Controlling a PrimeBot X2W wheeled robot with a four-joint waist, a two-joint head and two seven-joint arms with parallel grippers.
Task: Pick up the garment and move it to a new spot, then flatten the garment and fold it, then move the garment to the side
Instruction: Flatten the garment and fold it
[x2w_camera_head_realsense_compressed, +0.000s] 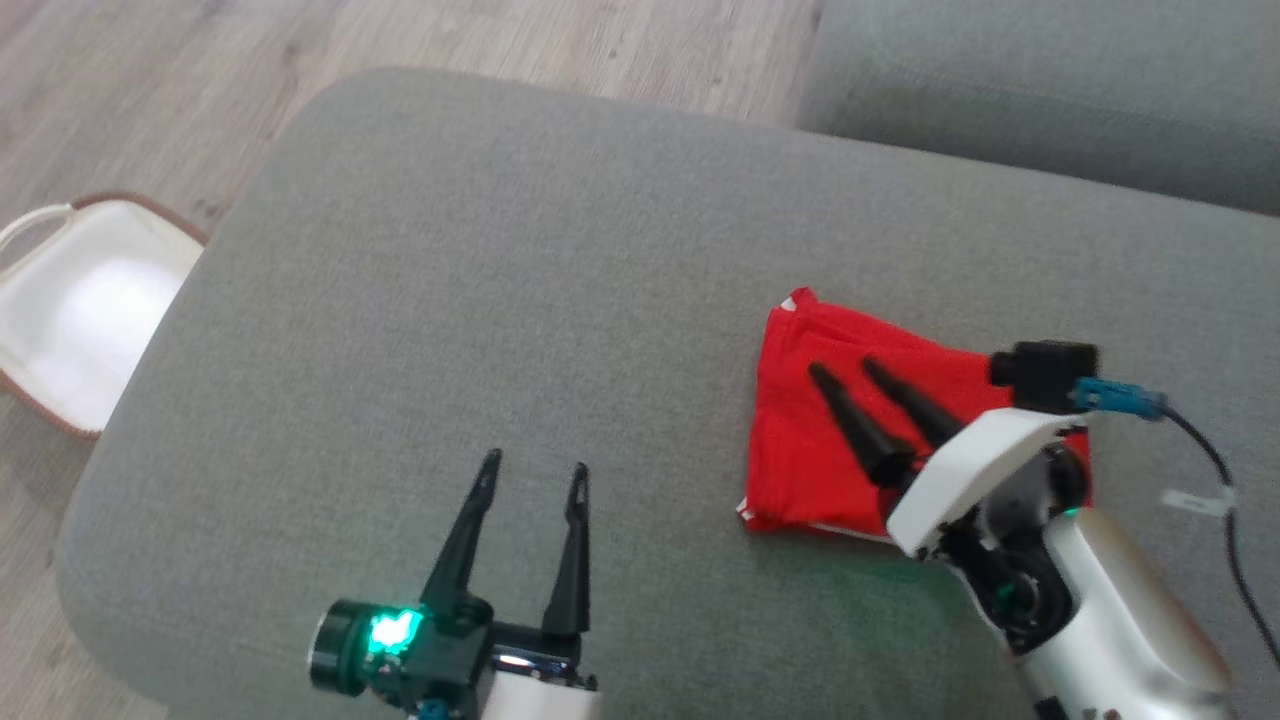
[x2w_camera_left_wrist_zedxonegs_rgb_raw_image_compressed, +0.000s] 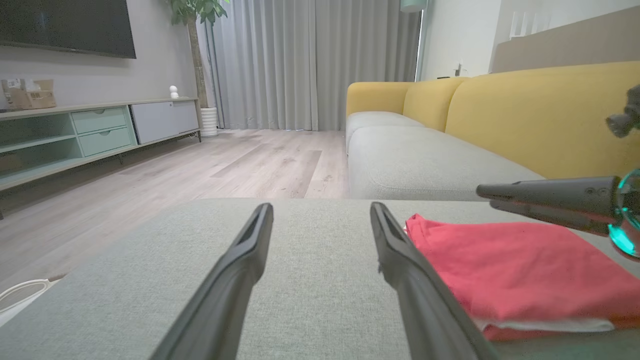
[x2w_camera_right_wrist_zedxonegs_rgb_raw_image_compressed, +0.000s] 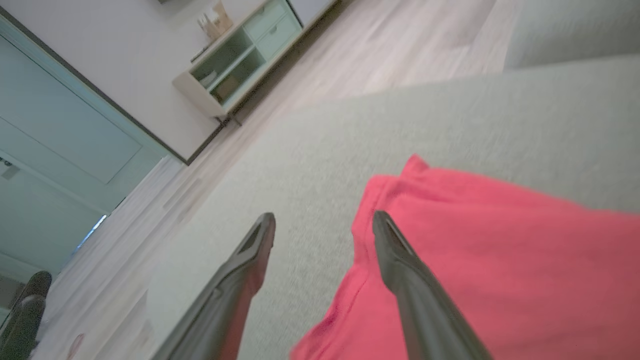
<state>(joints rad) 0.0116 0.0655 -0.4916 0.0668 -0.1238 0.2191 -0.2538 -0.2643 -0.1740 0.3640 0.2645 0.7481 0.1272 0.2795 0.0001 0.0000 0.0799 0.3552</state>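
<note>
Closest to us, by the near edge of the grey ottoman (x2w_camera_head_realsense_compressed: 500, 250), we see the left gripper (x2w_camera_head_realsense_compressed: 536, 462) with its jaws wide apart and nothing between them, over bare fabric. To its right the right gripper (x2w_camera_head_realsense_compressed: 842, 366) reaches over the folded red garment (x2w_camera_head_realsense_compressed: 810, 450), its jaws also spread and gripping nothing; we cannot tell whether they touch the cloth. The garment lies flat on the ottoman's right half, well in from the far edge. Beyond the left edge a white basket (x2w_camera_head_realsense_compressed: 80, 310) stands on the wooden floor (x2w_camera_head_realsense_compressed: 200, 60), and a sofa (x2w_camera_head_realsense_compressed: 1050, 90) lies past the far right corner.
</note>
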